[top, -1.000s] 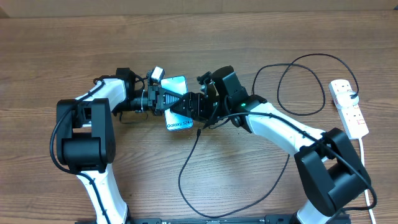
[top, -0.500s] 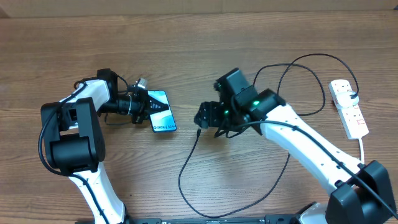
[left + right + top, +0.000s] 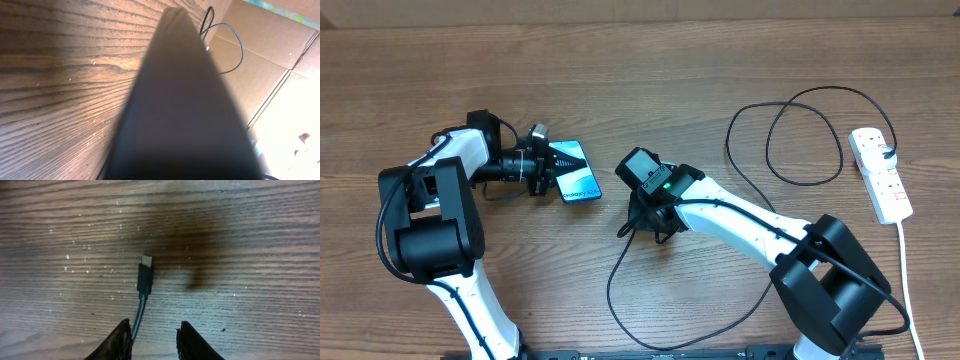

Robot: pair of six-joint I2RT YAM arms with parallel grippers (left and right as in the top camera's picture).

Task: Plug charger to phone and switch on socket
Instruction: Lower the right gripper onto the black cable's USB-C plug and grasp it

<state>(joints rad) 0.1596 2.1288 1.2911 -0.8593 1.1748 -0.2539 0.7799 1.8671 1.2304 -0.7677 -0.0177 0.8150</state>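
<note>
The phone (image 3: 585, 185), its blue screen up, lies left of centre with my left gripper (image 3: 558, 172) shut across its middle. In the left wrist view the phone's dark edge (image 3: 185, 110) fills most of the picture. The charger (image 3: 616, 265) is a thin black cable looping across the table. Its plug tip (image 3: 145, 275) lies flat on the wood just ahead of my right gripper (image 3: 154, 330). The cable runs back between the open fingers, close against the left fingertip (image 3: 122, 337); nothing is gripped. The white socket (image 3: 880, 172) lies at the far right.
The charger's far loops (image 3: 800, 140) lie between the right arm and the socket. A thick white cord (image 3: 908, 280) runs from the socket toward the front edge. Cardboard (image 3: 280, 55) stands beyond the table.
The left gripper has pulled the phone leftward, away from the right arm. The right gripper has swung left and down over the plug tip, and its fingers have narrowed.
</note>
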